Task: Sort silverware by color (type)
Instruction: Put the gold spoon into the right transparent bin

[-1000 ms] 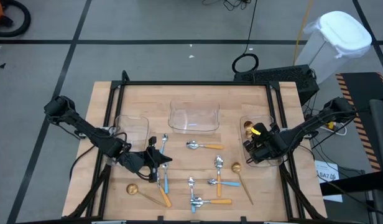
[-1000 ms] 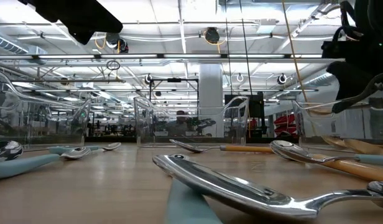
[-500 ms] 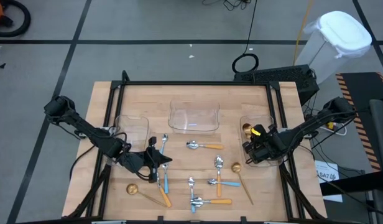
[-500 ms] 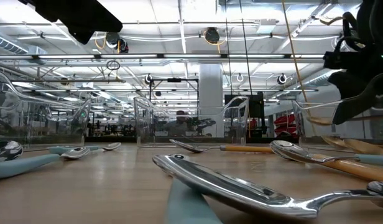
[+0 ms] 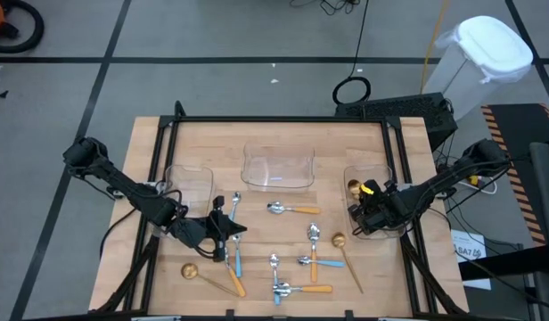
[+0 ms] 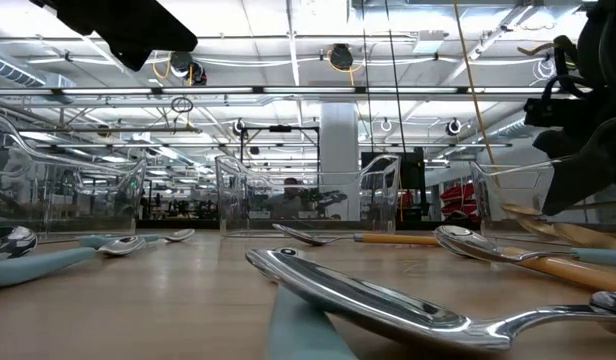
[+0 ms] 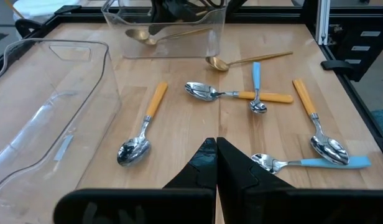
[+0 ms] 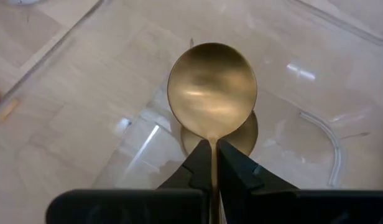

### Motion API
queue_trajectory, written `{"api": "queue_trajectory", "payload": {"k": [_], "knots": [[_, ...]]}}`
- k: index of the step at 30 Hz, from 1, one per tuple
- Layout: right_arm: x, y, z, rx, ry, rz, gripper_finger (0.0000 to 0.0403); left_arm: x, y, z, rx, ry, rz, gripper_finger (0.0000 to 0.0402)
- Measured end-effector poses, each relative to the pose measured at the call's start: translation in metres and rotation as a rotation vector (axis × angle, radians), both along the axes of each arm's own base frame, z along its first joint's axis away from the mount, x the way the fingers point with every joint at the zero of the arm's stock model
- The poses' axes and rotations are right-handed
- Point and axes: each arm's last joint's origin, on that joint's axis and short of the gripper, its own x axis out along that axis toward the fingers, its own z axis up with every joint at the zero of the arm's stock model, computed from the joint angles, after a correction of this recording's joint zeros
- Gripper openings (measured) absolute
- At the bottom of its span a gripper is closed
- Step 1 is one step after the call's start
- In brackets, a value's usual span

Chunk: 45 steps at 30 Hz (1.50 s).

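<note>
Over the clear plastic tray (image 5: 374, 174) at the table's three o'clock, the right end effector (image 8: 214, 163) pinches a round-bowled gold spoon (image 8: 212, 90), bowl projecting beyond its fingertips; the left end effector (image 7: 216, 163) hangs closed.

No lettering, label, brand or number can be read on anything in these views except the partly legible white sheet to the right of the table.

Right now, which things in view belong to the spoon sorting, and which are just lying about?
Job:
- gold spoon pinched in the right gripper over the right tray
- loose orange-handled spoons, blue-handled spoons, gold spoons
- left gripper, fingers shut, empty

Lying about:
- white bin
- cable loop on the floor
</note>
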Motion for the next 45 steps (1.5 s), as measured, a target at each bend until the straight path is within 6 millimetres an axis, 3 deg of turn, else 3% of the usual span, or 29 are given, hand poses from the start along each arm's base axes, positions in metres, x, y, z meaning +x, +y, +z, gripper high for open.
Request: {"api": "queue_trajectory", "payload": {"k": [15,33,45], "knots": [[-0.0032,-0.0015,-0.0073,0.004,0.001,0.006,0.0010,0.0000,0.0000,0.0000,0.000,0.000,0.000,0.0001],[-0.0033,-0.0015,-0.0075,0.006,0.002,0.003,0.0054,0.0000,0.0000,-0.0001,0.001,0.001,0.000,0.0001],[0.0005,0.0007,0.0003,0.014,0.006,0.004,0.0054,0.0000,0.0000,-0.0001,0.001,0.001,0.000,0.0001]]}}
